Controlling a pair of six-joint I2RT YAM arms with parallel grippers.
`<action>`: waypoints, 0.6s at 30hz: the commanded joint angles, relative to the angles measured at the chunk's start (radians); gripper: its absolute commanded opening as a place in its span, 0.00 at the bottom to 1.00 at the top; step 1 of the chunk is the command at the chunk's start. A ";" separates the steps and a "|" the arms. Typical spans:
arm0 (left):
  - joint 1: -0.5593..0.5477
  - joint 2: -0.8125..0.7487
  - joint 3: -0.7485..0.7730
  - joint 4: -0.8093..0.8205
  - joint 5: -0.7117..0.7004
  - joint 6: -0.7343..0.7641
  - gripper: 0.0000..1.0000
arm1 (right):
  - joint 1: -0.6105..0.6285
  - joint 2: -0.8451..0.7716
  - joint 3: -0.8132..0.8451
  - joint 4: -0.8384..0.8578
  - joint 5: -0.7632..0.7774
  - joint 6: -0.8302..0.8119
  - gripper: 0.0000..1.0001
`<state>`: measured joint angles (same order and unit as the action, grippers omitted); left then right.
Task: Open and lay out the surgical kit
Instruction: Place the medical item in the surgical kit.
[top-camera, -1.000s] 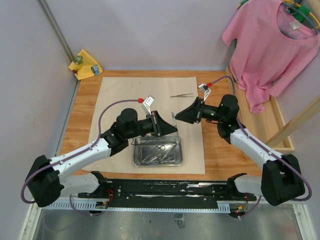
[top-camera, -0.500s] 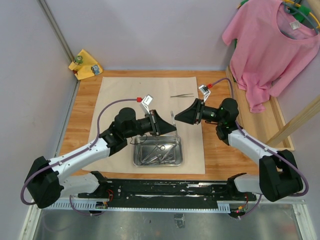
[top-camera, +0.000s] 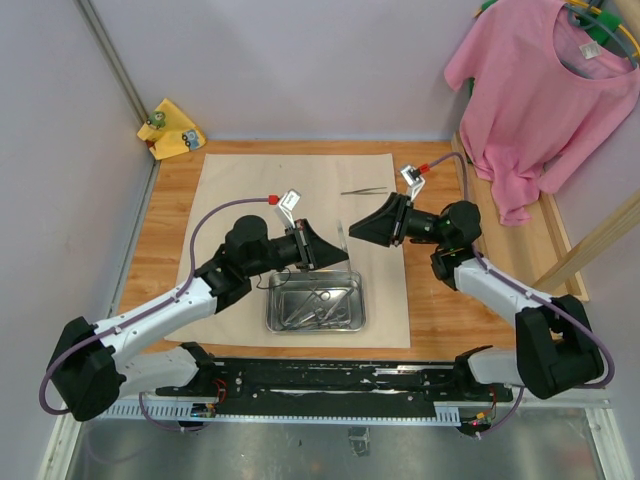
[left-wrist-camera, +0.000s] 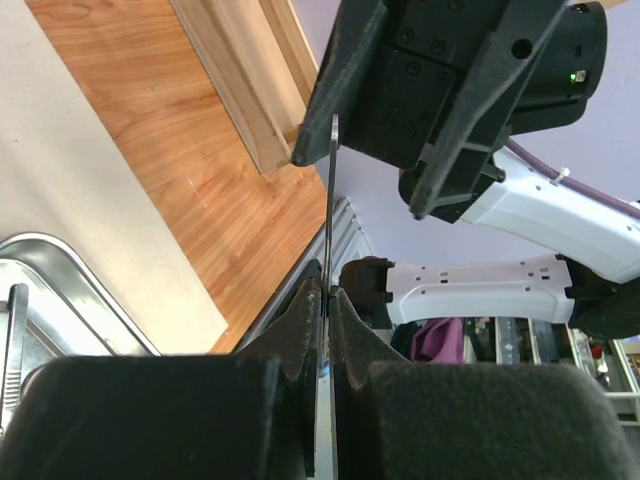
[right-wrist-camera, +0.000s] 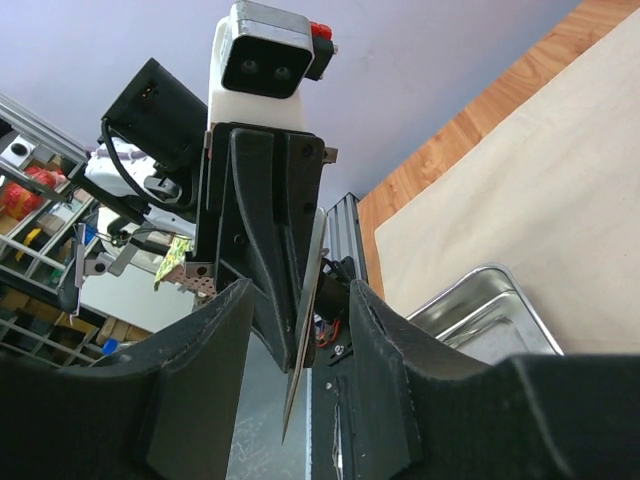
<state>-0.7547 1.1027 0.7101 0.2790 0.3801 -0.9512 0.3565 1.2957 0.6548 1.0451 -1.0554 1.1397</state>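
Top view: the left pincer (top-camera: 335, 250) holds slim tweezers (top-camera: 343, 240) upright by the far rim of the steel tray (top-camera: 272, 310), which sits on the beige wrap (top-camera: 240, 180).
Left wrist: its fingers are clamped together on the tweezers.
Right wrist: the right pincer (right-wrist-camera: 300, 295) stands apart, with the tweezers just short of the gap.

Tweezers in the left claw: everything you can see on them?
Slim shiny steel tweezers, seen edge-on as a thin straight strip, held up in the air. The left claw is shut on one end; the other end is just short of the fingers of the right claw, which stand open, not gripping it.
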 joint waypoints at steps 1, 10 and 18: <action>0.005 -0.002 -0.007 0.032 0.028 -0.002 0.05 | 0.034 0.039 -0.007 0.106 -0.014 0.040 0.44; 0.005 0.007 -0.015 0.042 0.046 -0.003 0.05 | 0.091 0.068 0.030 0.084 -0.004 0.012 0.40; 0.007 0.004 -0.021 0.035 0.042 0.005 0.06 | 0.116 0.060 0.048 0.017 -0.001 -0.044 0.05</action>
<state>-0.7547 1.1099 0.6987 0.2962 0.4103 -0.9512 0.4538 1.3628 0.6643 1.0683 -1.0489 1.1435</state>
